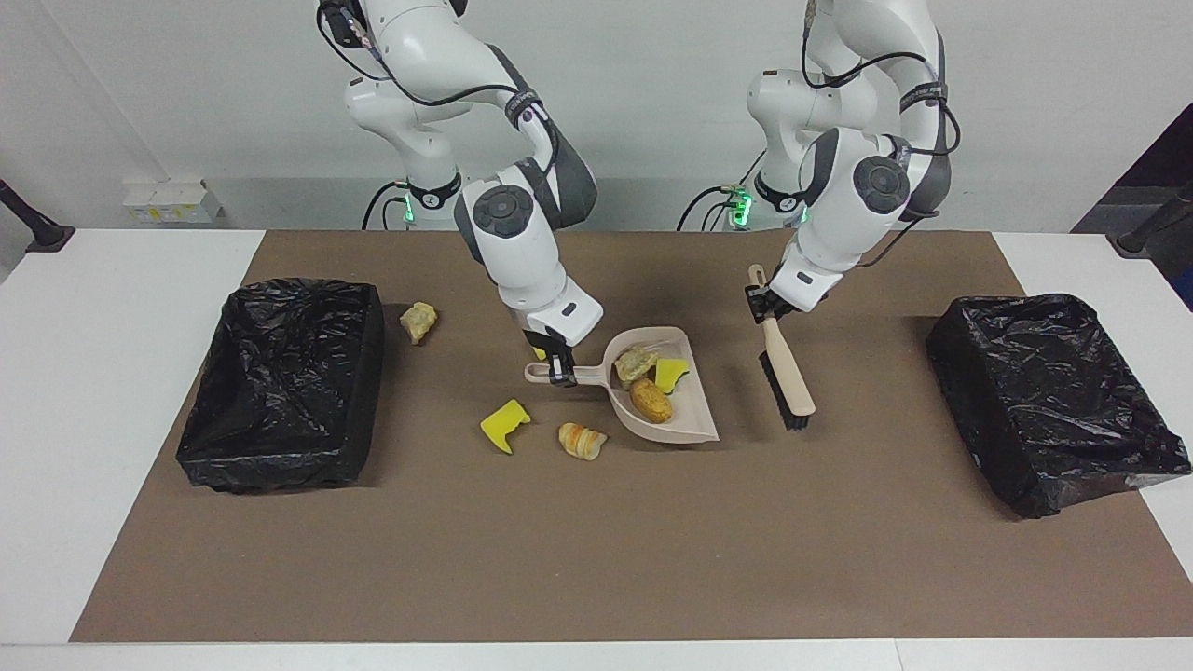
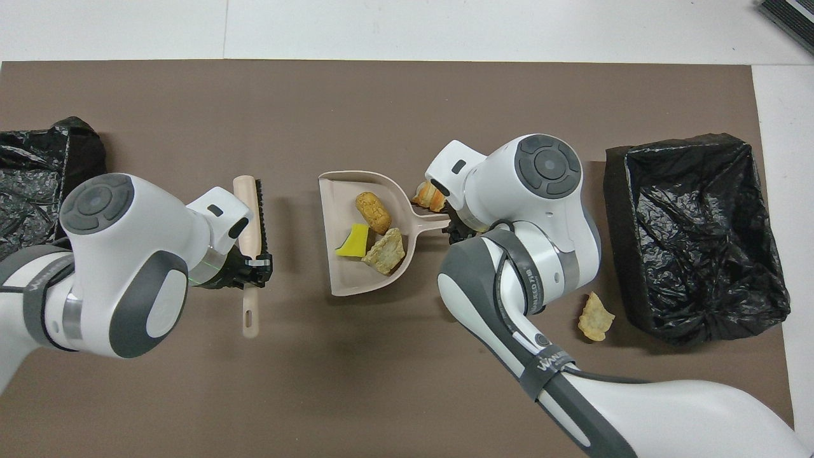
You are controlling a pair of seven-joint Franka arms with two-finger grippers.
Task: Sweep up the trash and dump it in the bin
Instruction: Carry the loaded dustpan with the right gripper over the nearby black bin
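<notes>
My right gripper point(image 1: 559, 366) point(image 2: 453, 228) is shut on the handle of the beige dustpan point(image 1: 694, 424) point(image 2: 346, 283) at mid-mat. In the pan lie three pieces of trash: a tan lump point(image 1: 637, 362), a yellow chunk point(image 1: 671, 373) and a golden lump point(image 1: 651, 399). My left gripper point(image 1: 766, 306) point(image 2: 254, 270) is shut on the handle of the beige brush point(image 1: 788, 373) point(image 2: 247, 210), bristles down, beside the pan toward the left arm's end. Loose trash on the mat: two yellow chunks point(image 1: 505, 424), a bread lump point(image 1: 582, 440), and a tan lump point(image 1: 418, 321) point(image 2: 595, 316).
A black-lined bin point(image 1: 280, 382) point(image 2: 696, 235) stands at the right arm's end of the brown mat, the tan lump just beside it. A second black-lined bin point(image 1: 1053, 401) point(image 2: 38, 165) stands at the left arm's end.
</notes>
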